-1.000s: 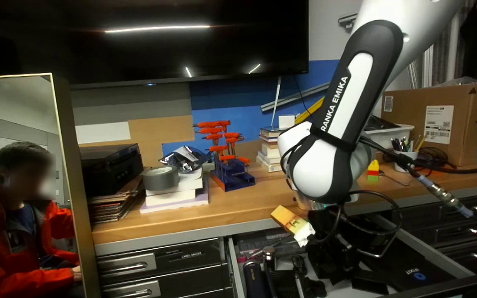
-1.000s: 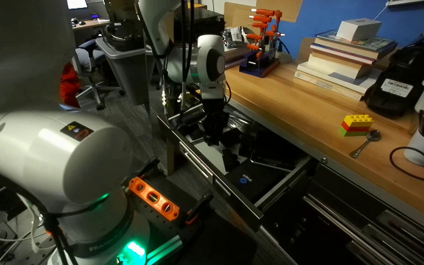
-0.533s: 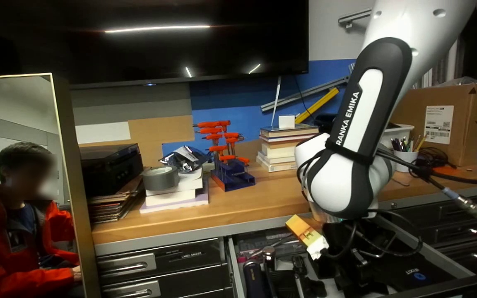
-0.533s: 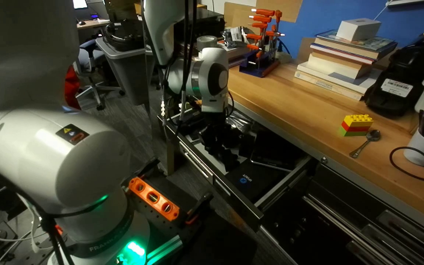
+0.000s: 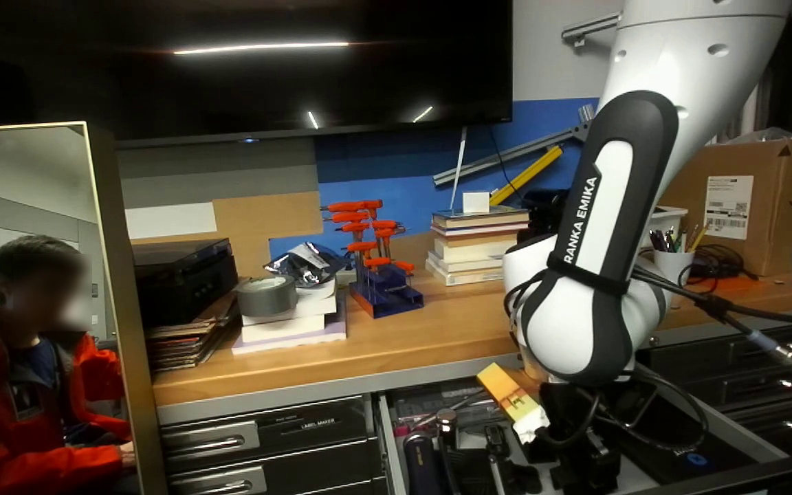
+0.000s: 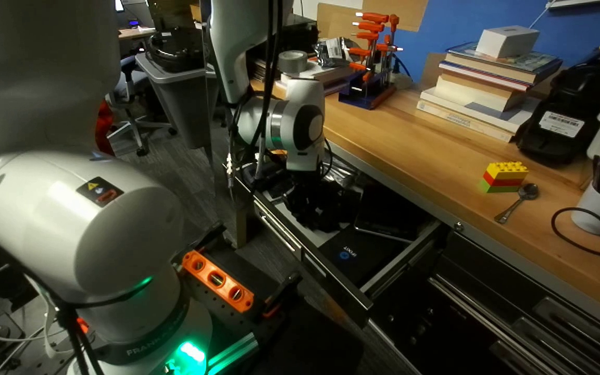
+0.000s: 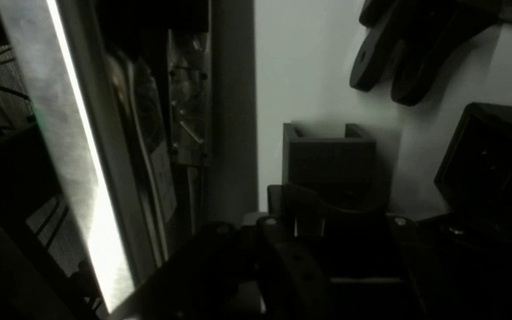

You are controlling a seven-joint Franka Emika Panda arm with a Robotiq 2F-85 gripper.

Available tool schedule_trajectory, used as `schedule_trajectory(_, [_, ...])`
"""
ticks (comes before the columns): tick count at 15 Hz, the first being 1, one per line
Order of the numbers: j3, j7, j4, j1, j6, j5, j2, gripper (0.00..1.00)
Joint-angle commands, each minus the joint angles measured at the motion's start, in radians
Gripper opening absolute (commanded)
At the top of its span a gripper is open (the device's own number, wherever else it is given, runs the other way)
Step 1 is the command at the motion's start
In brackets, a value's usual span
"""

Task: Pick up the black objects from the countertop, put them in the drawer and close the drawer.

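Beneath a light-brown wooden countertop point(image 5: 389, 337), a wide grey-walled drawer point(image 5: 746, 434) is found open; over it, a white-and-black robot arm point(image 5: 578, 330) is positioned.

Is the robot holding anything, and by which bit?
A black block, it seems. The gripper looks shut on its near end in the wrist view; the exact spot is too dark to see.

Saw a long, light-brown wooden countertop point(image 6: 414, 140), a wide, shallow, dark-grey metal drawer point(image 6: 403, 259) with a silvery handle strip point(image 6: 278, 226), and an angular, matte-black plastic piece point(image 7: 331, 162). Noted bands of yellow, red and green on a boxy plastic toy-brick stack point(image 6: 505, 178), orange-red on T-shaped plastic handles point(image 5: 351, 216), dark blue on an angular rack point(image 5: 387, 298), and blue, grey, tan and white rectangles across a flat wall point(image 5: 386, 161).
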Motion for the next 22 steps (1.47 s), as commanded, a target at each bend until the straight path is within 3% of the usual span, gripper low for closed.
schedule_trajectory(1, [0.027,-0.077,0.000,-0.016,0.043,0.063,0.010,0.23])
schedule_trajectory(2, [0.036,-0.098,0.003,-0.020,0.037,0.088,0.006,0.36])
schedule_trajectory(3, [0.039,-0.115,0.006,-0.016,0.034,0.101,0.007,0.64])
schedule_trajectory(4, [0.039,-0.129,0.010,-0.011,0.025,0.114,0.003,0.65])
schedule_trajectory(9, [0.018,-0.157,0.080,0.026,-0.107,0.086,-0.040,0.99])
schedule_trajectory(16, [0.046,-0.138,0.205,0.025,-0.411,0.064,-0.100,1.00])
schedule_trajectory(22, [0.082,-0.079,0.172,0.002,-0.585,0.125,-0.146,1.00])
